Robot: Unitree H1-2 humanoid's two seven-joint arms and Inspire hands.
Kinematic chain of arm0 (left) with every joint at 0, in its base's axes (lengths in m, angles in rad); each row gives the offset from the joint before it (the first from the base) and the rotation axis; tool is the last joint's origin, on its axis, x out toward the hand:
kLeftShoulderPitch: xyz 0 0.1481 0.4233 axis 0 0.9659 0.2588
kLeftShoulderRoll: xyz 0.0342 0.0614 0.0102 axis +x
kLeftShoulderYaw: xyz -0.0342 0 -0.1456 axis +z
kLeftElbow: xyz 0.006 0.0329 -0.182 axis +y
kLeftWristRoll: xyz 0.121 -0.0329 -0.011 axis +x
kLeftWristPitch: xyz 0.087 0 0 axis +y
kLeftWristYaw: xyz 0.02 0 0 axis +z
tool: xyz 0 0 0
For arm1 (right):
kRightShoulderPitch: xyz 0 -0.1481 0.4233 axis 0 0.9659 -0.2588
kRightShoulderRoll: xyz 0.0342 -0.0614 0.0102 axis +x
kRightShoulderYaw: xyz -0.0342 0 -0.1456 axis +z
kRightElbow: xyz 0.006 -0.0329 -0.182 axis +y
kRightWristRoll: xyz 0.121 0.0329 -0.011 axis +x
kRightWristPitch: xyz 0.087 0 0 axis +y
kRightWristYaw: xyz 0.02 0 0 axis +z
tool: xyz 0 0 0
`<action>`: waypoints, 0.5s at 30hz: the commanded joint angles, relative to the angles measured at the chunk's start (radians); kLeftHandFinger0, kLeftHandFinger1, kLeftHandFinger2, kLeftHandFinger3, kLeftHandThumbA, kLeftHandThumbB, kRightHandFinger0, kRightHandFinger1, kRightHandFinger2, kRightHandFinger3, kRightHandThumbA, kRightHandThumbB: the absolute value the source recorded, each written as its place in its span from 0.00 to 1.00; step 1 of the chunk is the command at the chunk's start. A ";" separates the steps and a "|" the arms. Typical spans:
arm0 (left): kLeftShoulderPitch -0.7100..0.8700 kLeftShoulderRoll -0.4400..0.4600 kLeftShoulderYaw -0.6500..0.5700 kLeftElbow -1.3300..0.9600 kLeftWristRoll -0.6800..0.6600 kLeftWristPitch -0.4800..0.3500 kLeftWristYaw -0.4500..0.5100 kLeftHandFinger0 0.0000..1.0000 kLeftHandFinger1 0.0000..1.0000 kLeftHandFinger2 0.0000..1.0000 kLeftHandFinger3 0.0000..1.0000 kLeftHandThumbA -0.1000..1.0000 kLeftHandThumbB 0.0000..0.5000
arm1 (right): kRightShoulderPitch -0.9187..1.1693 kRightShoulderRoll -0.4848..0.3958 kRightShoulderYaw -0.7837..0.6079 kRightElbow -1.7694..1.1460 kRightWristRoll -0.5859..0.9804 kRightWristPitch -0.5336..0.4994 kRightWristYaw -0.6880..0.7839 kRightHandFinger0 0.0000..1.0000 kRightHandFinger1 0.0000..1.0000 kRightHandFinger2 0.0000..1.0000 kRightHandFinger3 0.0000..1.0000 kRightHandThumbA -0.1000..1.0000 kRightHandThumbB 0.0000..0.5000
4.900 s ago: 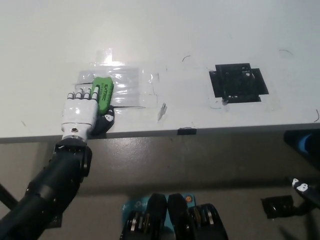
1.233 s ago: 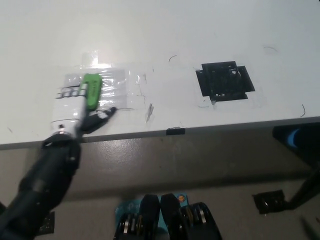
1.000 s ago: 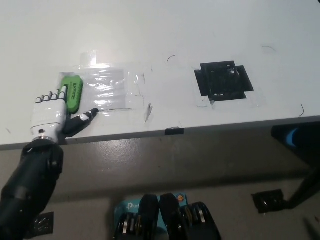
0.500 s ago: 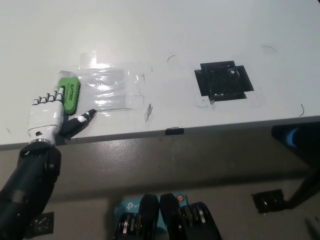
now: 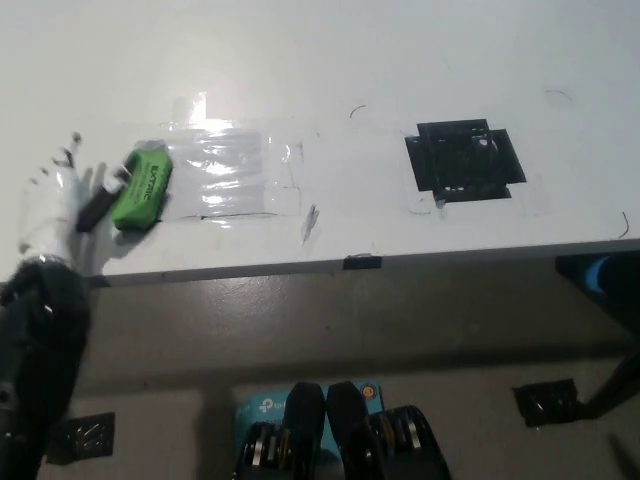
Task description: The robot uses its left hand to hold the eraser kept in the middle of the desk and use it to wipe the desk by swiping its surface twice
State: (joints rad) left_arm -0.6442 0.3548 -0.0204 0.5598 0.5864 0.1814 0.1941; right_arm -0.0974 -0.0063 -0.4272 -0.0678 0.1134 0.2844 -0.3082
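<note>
— At the left edge of the head view, where does your eraser lie?

— Just right of your left hand, its long axis running near-to-far, tilted right. That hand looks open, fingers spread, dark thumb above it.

— And counts?

— One eraser, one clear taped patch, one black square on the surface. Right hand unseen.

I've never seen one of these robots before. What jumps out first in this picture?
The bright green eraser lying on the white desk at the left, with the robot's white left hand spread open just beside it. Next comes a black taped square toward the right, and a shiny patch of clear tape right of the eraser. The right hand is out of view.
</note>
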 commanded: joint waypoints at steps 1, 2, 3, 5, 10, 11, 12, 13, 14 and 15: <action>-0.150 0.021 0.142 -0.180 -0.229 0.027 -0.078 1.00 1.00 1.00 1.00 1.00 0.82 | 0.001 -0.028 0.010 -0.041 -0.003 -0.049 0.018 1.00 1.00 1.00 1.00 1.00 0.03; -0.157 0.021 0.153 -0.202 -0.232 0.035 -0.085 1.00 1.00 1.00 1.00 1.00 0.80 | 0.004 -0.032 0.012 -0.040 -0.005 -0.052 0.020 1.00 1.00 1.00 1.00 1.00 0.06; -0.157 0.024 0.160 -0.223 -0.239 0.032 -0.094 1.00 1.00 1.00 1.00 1.00 0.76 | 0.003 -0.033 0.008 -0.043 0.005 -0.046 0.023 1.00 1.00 1.00 1.00 1.00 0.08; -0.150 0.022 0.182 -0.272 -0.270 0.035 -0.117 1.00 1.00 1.00 1.00 1.00 0.78 | -0.001 -0.039 0.009 -0.039 0.000 -0.040 0.018 1.00 1.00 1.00 1.00 1.00 0.07; -0.028 -0.029 0.204 -0.521 -0.327 0.076 -0.156 1.00 1.00 1.00 1.00 1.00 0.86 | -0.002 -0.038 0.011 -0.049 0.008 -0.035 0.018 1.00 1.00 1.00 1.00 1.00 0.11; -0.008 -0.037 0.203 -0.556 -0.327 0.095 -0.160 1.00 1.00 1.00 1.00 1.00 0.87 | 0.000 -0.041 0.015 -0.049 0.001 -0.036 0.019 1.00 1.00 1.00 1.00 1.00 0.11; -0.007 -0.037 0.203 -0.559 -0.328 0.099 -0.161 1.00 1.00 1.00 1.00 1.00 0.87 | 0.000 -0.041 0.016 -0.049 0.001 -0.036 0.019 1.00 1.00 1.00 1.00 1.00 0.11; 0.033 -0.063 0.204 -0.601 -0.356 0.080 -0.163 1.00 1.00 1.00 1.00 1.00 0.92 | -0.001 -0.050 0.016 -0.051 -0.002 -0.032 0.021 1.00 1.00 1.00 1.00 1.00 0.08; 0.122 -0.111 0.199 -0.696 -0.357 0.085 -0.142 1.00 1.00 1.00 1.00 1.00 0.89 | -0.004 -0.051 0.012 -0.053 0.002 -0.025 0.017 1.00 1.00 1.00 1.00 1.00 0.06; 0.131 -0.115 0.198 -0.708 -0.357 0.089 -0.141 1.00 1.00 1.00 1.00 1.00 0.89 | -0.004 -0.051 0.012 -0.053 0.003 -0.025 0.016 1.00 1.00 1.00 1.00 1.00 0.06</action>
State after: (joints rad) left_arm -0.6123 0.2956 0.1690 0.0086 0.3170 0.2271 0.0803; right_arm -0.0958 -0.0303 -0.4169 -0.0728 0.1137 0.2846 -0.3065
